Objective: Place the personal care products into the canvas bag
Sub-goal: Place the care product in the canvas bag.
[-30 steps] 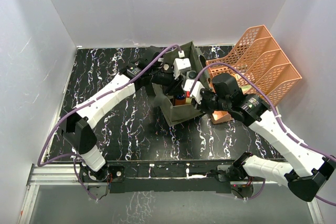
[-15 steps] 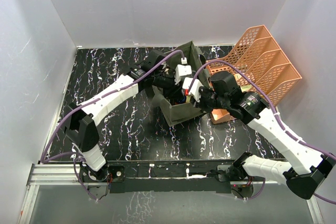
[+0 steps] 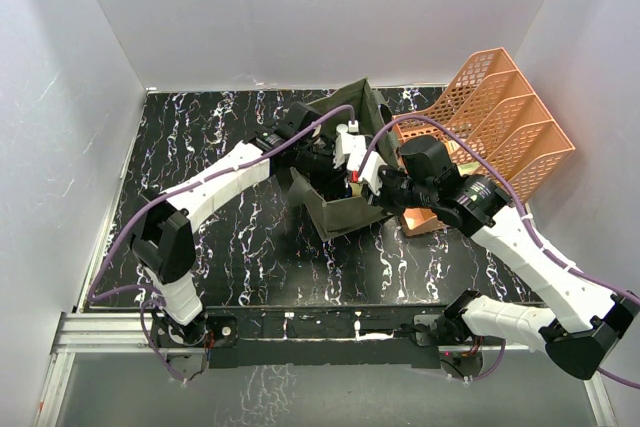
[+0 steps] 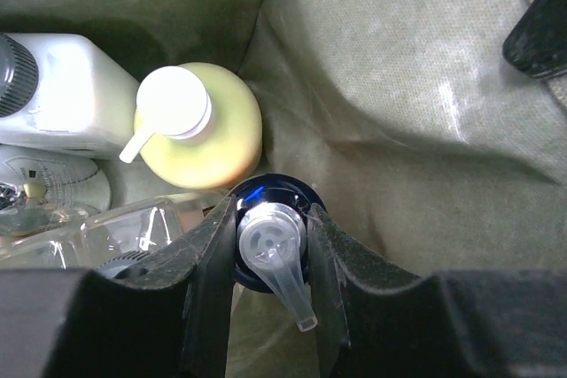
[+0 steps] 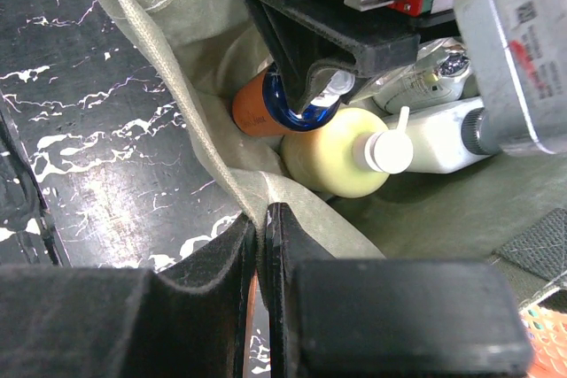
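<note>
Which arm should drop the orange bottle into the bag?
Left. The left pincer holds the orange plastic bottle with blue-white top inside the olive-green canvas bag; the right pincer pinches its rim.

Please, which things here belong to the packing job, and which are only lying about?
Belong to the job: bag; orange bottle in the left gripper; yellow bottle; white bottle; right gripper, pinching the bag's rim.
Just lying about: orange tray rack.
</note>
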Tool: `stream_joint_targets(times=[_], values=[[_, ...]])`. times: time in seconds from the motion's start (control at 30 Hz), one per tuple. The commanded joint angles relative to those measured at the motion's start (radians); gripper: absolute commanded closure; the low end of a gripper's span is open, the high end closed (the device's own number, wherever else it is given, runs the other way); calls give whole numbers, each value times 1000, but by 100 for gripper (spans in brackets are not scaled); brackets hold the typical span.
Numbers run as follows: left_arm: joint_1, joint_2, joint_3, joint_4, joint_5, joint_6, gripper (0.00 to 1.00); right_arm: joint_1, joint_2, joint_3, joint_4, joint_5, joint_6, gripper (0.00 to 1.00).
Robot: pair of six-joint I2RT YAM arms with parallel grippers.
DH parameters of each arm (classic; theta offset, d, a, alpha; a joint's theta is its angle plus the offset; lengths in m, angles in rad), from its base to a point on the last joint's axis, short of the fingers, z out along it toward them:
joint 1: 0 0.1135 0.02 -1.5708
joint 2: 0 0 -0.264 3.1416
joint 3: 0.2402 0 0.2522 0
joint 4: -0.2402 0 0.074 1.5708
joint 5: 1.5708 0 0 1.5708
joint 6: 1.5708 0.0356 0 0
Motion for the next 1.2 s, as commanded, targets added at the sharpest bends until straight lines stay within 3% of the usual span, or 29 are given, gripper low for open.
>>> stream_joint_targets(times=[0.0, 0.13, 0.4, 0.53, 1.0, 1.17], values=[[-2, 44, 3, -123, 33, 64, 99, 5, -11, 68, 39, -17, 3, 90], [-2, 96, 36, -181, 22, 60, 92, 5, -7, 76, 39, -11, -1, 90], [-2, 112, 29, -170, 4, 23, 89, 4, -8, 92, 31, 2, -3, 90], [-2, 116, 47, -198, 14, 30, 81, 5, -3, 112, 40, 10, -3, 91], [-2, 96, 173, -227, 41, -44, 34, 5, -9, 113, 31, 16, -5, 91], [-2, 67, 203, -198, 43, -84, 26, 5, -15, 110, 27, 14, -10, 87]])
